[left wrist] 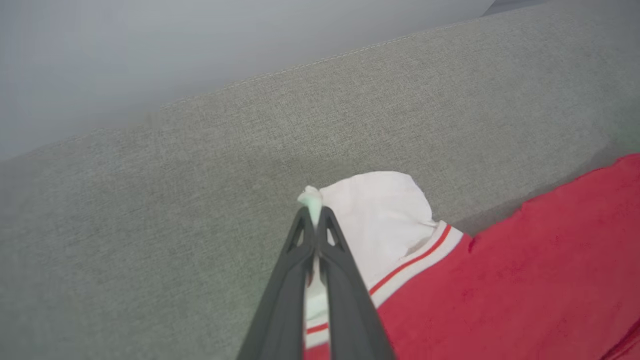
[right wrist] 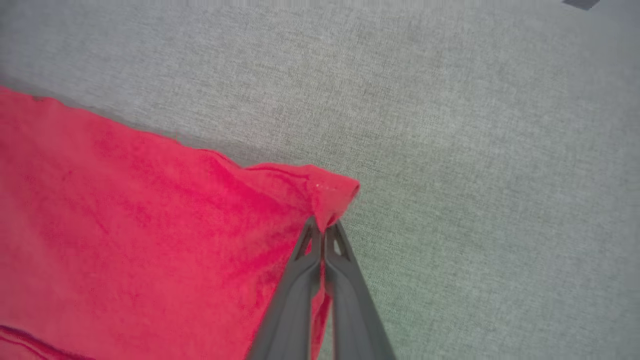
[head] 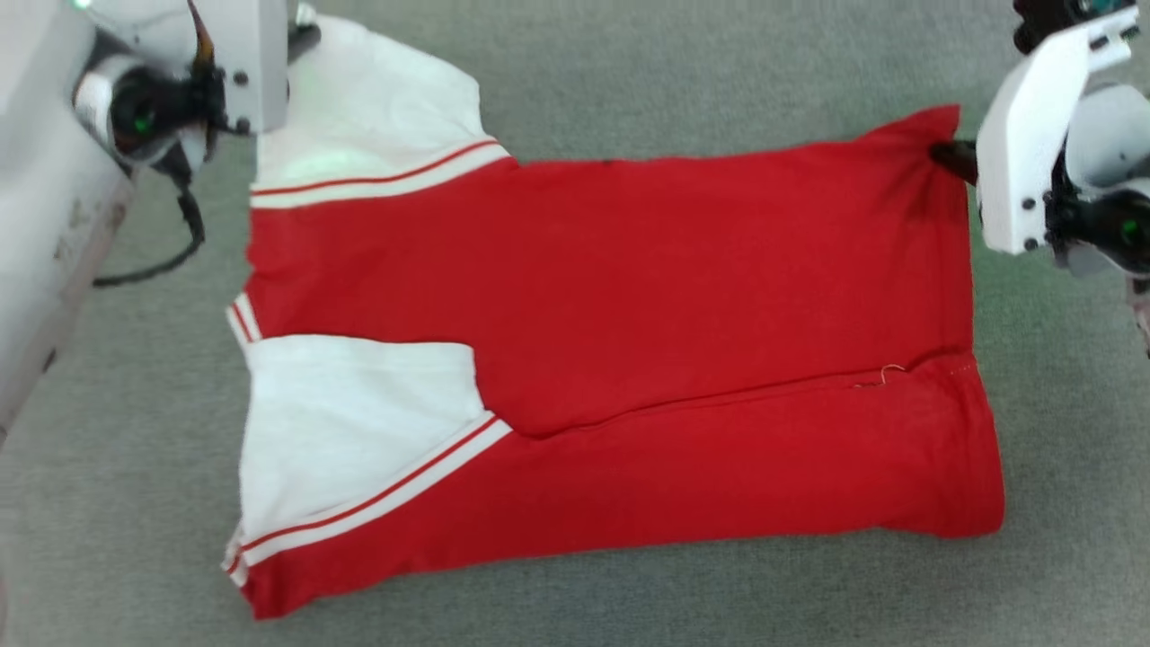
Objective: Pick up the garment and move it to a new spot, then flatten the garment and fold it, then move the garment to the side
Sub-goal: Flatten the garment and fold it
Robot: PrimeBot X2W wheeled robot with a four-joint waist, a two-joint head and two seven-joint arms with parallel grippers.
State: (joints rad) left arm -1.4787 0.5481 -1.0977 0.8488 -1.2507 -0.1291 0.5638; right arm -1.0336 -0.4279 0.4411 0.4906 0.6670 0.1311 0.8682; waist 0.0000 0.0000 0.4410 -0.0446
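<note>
Both pincers are clamped on cloth: the left pincer point(left wrist: 315, 215) bites the white sleeve tip at ten o'clock, the right pincer point(right wrist: 324, 227) the red hem corner at two o'clock. The garment point(head: 629, 296) lies mid-surface, its six o'clock side doubled over. Each bite takes only a small pinch, so an uneven or hard pull could slip a corner free or drag the fold askew across the grey fabric surface point(head: 629, 81).

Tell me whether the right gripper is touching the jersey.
Touching. The right wrist view shows the right gripper shut on the jersey, pinching its red corner.
</note>
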